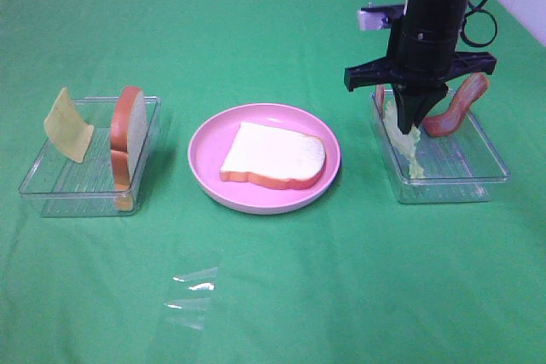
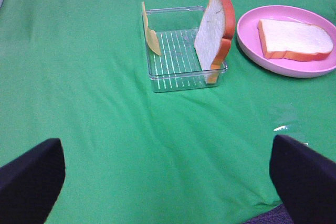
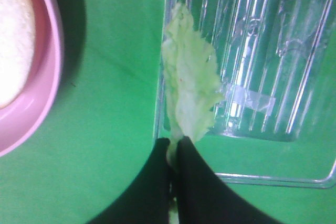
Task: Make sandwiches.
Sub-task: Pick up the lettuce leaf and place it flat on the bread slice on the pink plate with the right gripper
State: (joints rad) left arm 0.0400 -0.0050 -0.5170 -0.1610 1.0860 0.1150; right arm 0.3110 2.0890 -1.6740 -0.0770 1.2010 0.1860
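Right pincer [image 1: 415, 125] [image 3: 173, 142]: jaws fully closed, tips pinching the lettuce leaf [image 1: 413, 153] [image 3: 191, 87] near its middle; arm pointing straight down.
Left pincer [image 2: 168, 178]: jaws spread wide, nothing between them; the two dark fingers [image 2: 31, 179] show only at the edges of the left wrist view, above bare table.
Lettuce leaf: pale green, along the 9 o'clock wall of the right tray [image 1: 444, 191] [image 3: 273, 77], one end of the leaf trailing toward 6 o'clock.
Bacon strip [image 1: 456, 106]: reddish-pink, wavy, at the 1 o'clock corner of the right tray, leaning on the wall.
Pink plate [image 1: 205, 147] [image 2: 294, 67]: centre of the table [image 1: 273, 296], which is covered in green cloth.
Flat bread slice [image 1: 273, 155] [image 2: 294, 38]: lying on the pink plate, white face up, crust edge toward 6 o'clock.
Left tray [image 1: 68, 187] [image 2: 178, 80]: clear, at 9 o'clock of the pink plate; right tray at 3 o'clock.
Upright bread slice [image 1: 128, 134] [image 2: 212, 30]: on edge against the 3 o'clock wall of the left tray.
Cheese square [image 1: 68, 125] [image 2: 151, 38]: yellow, tilted against the 9 o'clock wall of the left tray.
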